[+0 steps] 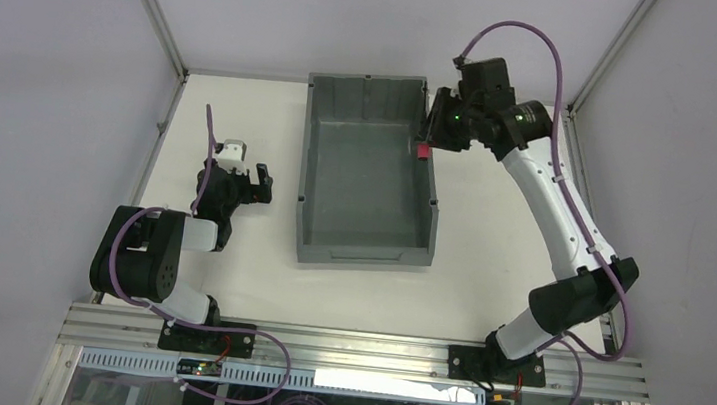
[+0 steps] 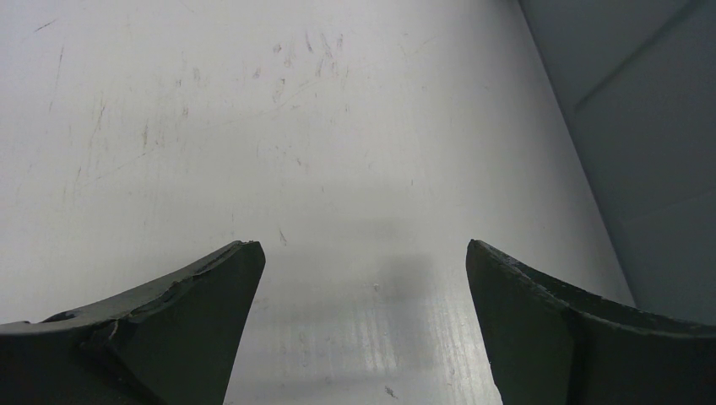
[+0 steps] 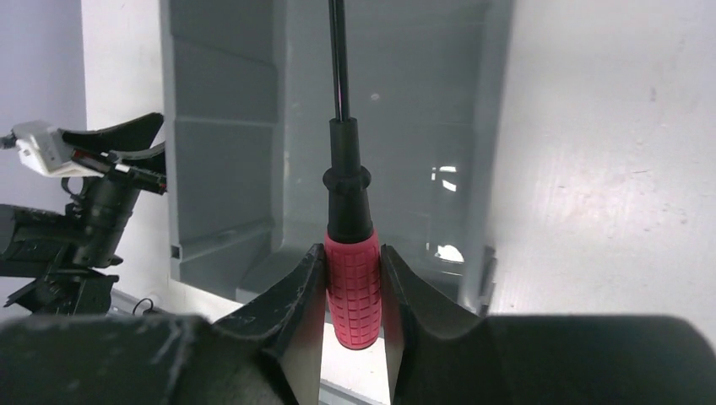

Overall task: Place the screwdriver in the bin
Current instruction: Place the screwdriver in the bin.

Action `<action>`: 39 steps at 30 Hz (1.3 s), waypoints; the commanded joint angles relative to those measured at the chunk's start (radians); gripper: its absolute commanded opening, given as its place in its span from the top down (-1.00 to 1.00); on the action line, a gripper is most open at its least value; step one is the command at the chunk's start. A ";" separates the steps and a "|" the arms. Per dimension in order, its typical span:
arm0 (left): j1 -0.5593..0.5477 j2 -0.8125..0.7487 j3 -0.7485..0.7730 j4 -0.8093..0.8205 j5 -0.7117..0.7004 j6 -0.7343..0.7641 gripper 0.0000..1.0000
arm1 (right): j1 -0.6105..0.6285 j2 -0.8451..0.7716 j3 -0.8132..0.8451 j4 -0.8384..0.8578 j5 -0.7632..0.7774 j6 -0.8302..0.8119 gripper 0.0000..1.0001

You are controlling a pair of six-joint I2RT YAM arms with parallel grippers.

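The grey bin (image 1: pixel 313 168) stands in the middle of the table, its lower lip toward me. My right gripper (image 1: pixel 428 140) hangs over the bin's far right wall and is shut on the screwdriver (image 1: pixel 421 152). In the right wrist view the red handle (image 3: pixel 353 291) is clamped between both fingers and the black shaft (image 3: pixel 339 59) points over the bin's inside (image 3: pixel 405 110). My left gripper (image 1: pixel 261 182) is open and empty, low over the table left of the bin; its wrist view shows bare table between the fingertips (image 2: pixel 245 257) and the bin's wall (image 2: pixel 642 126) at right.
White enclosure walls and metal frame posts ring the table. An aluminium rail (image 1: pixel 349 347) with the arm bases runs along the near edge. The left arm (image 3: pixel 93 211) shows at the left of the right wrist view.
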 commanded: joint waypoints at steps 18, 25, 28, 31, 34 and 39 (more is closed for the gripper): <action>0.007 0.000 0.014 0.076 0.025 0.011 -0.98 | 0.257 0.368 0.188 -0.052 0.333 0.132 1.00; 0.007 -0.001 0.014 0.075 0.025 0.011 -0.99 | 0.272 0.481 0.185 -0.026 0.330 0.152 1.00; 0.007 -0.001 0.014 0.075 0.025 0.011 -0.98 | 0.274 0.530 0.201 -0.020 0.332 0.152 1.00; 0.007 -0.001 0.014 0.075 0.025 0.010 -0.98 | 0.274 0.572 0.209 -0.010 0.344 0.156 1.00; 0.007 0.000 0.014 0.075 0.024 0.011 -0.98 | 0.274 0.613 0.221 -0.004 0.348 0.159 1.00; 0.007 0.000 0.014 0.075 0.024 0.011 -0.98 | 0.275 0.674 0.250 -0.009 0.352 0.173 1.00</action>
